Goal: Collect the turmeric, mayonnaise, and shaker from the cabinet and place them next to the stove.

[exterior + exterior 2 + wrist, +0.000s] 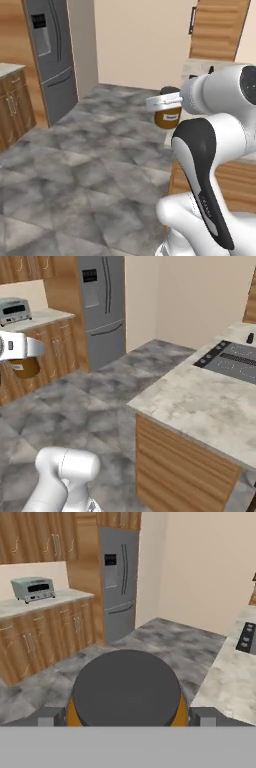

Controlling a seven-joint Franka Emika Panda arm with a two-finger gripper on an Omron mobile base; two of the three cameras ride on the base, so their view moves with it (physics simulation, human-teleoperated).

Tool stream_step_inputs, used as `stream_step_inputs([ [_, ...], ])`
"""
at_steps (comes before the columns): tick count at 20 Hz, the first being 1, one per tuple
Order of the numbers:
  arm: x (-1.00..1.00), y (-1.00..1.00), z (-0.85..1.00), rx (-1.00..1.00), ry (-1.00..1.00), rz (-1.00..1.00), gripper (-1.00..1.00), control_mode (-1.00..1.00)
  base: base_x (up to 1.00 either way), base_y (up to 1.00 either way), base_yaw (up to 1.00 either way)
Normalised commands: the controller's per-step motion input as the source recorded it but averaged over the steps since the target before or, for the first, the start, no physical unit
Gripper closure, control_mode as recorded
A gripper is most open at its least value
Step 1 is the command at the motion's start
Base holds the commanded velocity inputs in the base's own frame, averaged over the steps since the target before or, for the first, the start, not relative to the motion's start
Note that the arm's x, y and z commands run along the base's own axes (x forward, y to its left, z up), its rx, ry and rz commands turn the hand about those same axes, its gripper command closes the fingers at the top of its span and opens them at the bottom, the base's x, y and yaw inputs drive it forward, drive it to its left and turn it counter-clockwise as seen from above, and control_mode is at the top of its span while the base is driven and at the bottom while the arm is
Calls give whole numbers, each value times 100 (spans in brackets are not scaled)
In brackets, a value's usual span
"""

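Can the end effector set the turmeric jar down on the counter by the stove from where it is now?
Probably not yet: the end effector holds the turmeric out over the floor, well short of the counter and stove.

Both base views look forward over the floor toward the fridge; the hand view sits close above the turmeric.

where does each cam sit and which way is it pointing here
Left base view: behind the arm's left, facing floor and fridge; white arm at right, turmeric in the gripper.
Right base view: behind its right, facing counter and stove; arm at left.
Hand view: on the hand, looking past the jar's dark lid toward the toaster oven.
All share fridge and jar.
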Motion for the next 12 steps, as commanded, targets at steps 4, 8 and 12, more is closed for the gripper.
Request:
stream_step_inputs([
  [4,0,0,0,0,0,0,100,100,49,39,-54],
  [8,0,0,0,0,0,0,100,100,45,37,-54],
  [12,0,0,0,0,0,0,100,100,41,40,-55],
])
